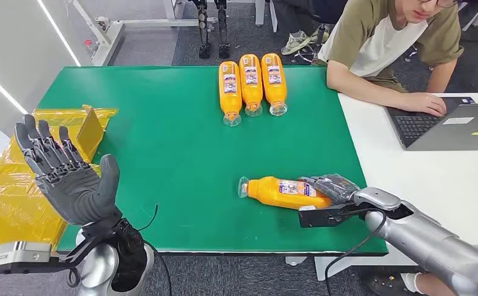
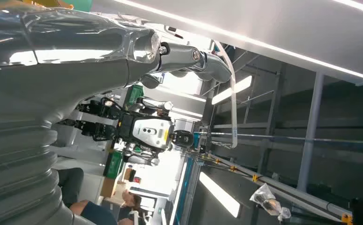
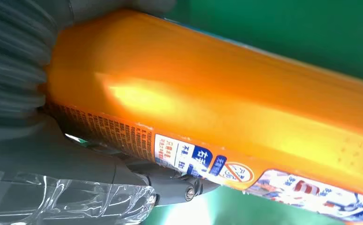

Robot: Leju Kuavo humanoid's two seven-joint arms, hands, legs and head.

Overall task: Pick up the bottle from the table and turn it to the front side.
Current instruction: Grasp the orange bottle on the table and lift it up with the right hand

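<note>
Below, on the green counter (image 1: pixel 181 154), we see our right hand (image 1: pixel 332 188) wrapped around the base end of an orange bottle (image 1: pixel 282 192) that lies on its side near the counter's front edge, its clear cap pointing toward our left. From the right wrist camera the bottle (image 3: pixel 226 103) looms close, its glossy orange wall and the edge of a printed label showing, with our grey thumb (image 3: pixel 123 171) pressed along it; the fingers (image 1: pixel 322 182) are grasping the bottle's body. Whether the bottle is touching the counter or just off it, we cannot tell.

Our left hand (image 1: pixel 63 172) is raised off the counter's near left corner, palm toward us, fingers (image 1: pixel 45 145) released and spread, holding nothing. Beside it lie yellow plastic bags (image 1: pixel 14 197) and an upright yellow card (image 1: pixel 90 132).

Three more orange bottles (image 1: pixel 251 83) rest side by side at the far edge, labels up and caps toward us. A person (image 1: pixel 390 43) in an olive and white shirt sits at the adjoining white desk (image 1: pixel 409 179), one hand on a laptop (image 1: pixel 446 126).
</note>
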